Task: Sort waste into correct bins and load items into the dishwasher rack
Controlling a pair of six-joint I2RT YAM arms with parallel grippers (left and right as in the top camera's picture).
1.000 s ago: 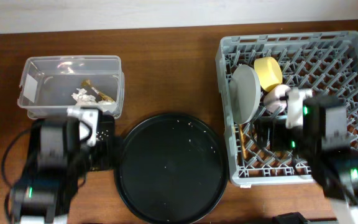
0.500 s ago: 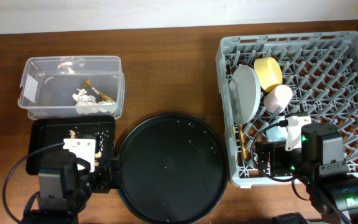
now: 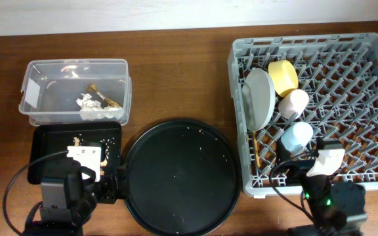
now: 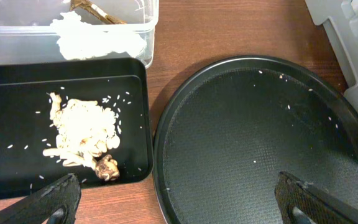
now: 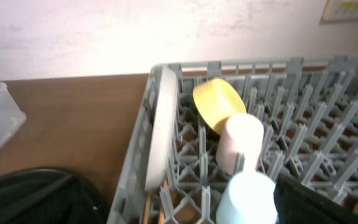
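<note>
L pincer (image 4: 178,183) is spread wide, nothing btwn its fingers (image 4: 48,202). It hangs well above the spot where the black tray (image 4: 138,93) meets the round tray (image 4: 260,143).

Just ahead of it on the black tray is a pile of food scraps (image 4: 82,134): pale flakes w/ a brown lump at the near end, plus loose grains scattered round. The black tray touches the round tray on its R side & sits right against the clear tub (image 3: 28,85) on its far side. In the tub the tissue (image 4: 98,40) lies at the near wall, w/ the wrapper piece (image 3: 102,97) just beside it. The round tray carries only a few crumbs.

R pincer (image 3: 310,169): both dark fingers show in the wrist view, spread wide. Nothing is seen held. It sits at the near side of the rack (image 3: 373,52), close to the blue cup (image 3: 296,136).

The blue cup stands among the pegs, w/ the pink cup (image 3: 294,103) just beyond it & the yellow bowl (image 3: 283,75) tipped on its side farther back. The plate (image 3: 259,98) stands on edge at the rack's L side, next to bowl & cups. The chopsticks (image 3: 257,149) lie in the rack's near L part, below the plate.

Everything rests on a brown wood surface (image 3: 176,65).
</note>
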